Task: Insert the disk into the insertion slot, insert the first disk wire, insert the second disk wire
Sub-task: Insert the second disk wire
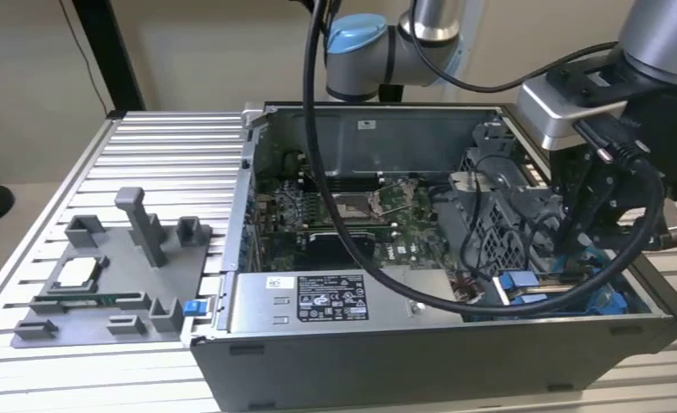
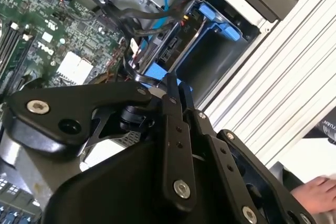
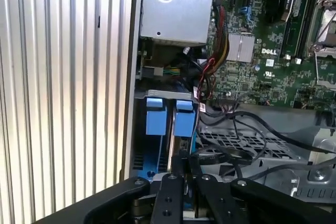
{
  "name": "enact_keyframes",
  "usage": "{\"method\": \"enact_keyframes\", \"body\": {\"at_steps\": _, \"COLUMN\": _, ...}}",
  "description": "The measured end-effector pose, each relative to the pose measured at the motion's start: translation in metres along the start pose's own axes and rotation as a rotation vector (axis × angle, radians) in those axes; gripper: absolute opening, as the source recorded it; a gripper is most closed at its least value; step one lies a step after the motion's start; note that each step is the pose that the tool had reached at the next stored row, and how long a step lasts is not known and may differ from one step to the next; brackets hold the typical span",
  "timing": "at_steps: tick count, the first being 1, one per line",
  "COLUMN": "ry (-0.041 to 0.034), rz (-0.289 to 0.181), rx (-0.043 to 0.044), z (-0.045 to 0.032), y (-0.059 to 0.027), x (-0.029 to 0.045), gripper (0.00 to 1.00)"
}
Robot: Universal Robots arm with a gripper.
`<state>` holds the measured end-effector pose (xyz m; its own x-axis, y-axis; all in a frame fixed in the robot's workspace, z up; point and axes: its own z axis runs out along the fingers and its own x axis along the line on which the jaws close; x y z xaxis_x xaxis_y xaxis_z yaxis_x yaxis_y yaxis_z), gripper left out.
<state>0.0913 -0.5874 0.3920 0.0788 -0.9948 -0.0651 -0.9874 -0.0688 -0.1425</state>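
Reaching down into the open grey metal computer case, the black two-finger gripper hangs over the drive corner, at about four o'clock from the green motherboard in the exterior view. In both wrist views its jaws stand narrow, pressed nearly together, but I cannot tell if they pinch a wire end or nothing. The flat silver disk in its bright blue plastic carrier appears already seated in the grey metal insertion slot with blue rails, so that its connector edge faces the gripper. Black cables lie loose just beside it. At five o'clock in the second wrist view, a person's hand rests outside the case.
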Motion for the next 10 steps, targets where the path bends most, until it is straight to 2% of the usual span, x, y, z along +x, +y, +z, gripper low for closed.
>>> {"method": "enact_keyframes", "body": {"at_steps": 8, "ry": -0.0009, "rz": -0.012, "rx": -0.0003, "z": 0.0130, "y": 0.0018, "x": 0.0019, "gripper": 0.00}}
{"method": "enact_keyframes", "body": {"at_steps": 9, "ry": 0.0010, "rz": -0.012, "rx": -0.0004, "z": 0.0140, "y": 0.0019, "x": 0.0020, "gripper": 0.00}}
{"method": "enact_keyframes", "body": {"at_steps": 10, "ry": 0.0062, "rz": -0.013, "rx": -0.0011, "z": 0.0142, "y": 0.0019, "x": 0.0021, "gripper": 0.00}}
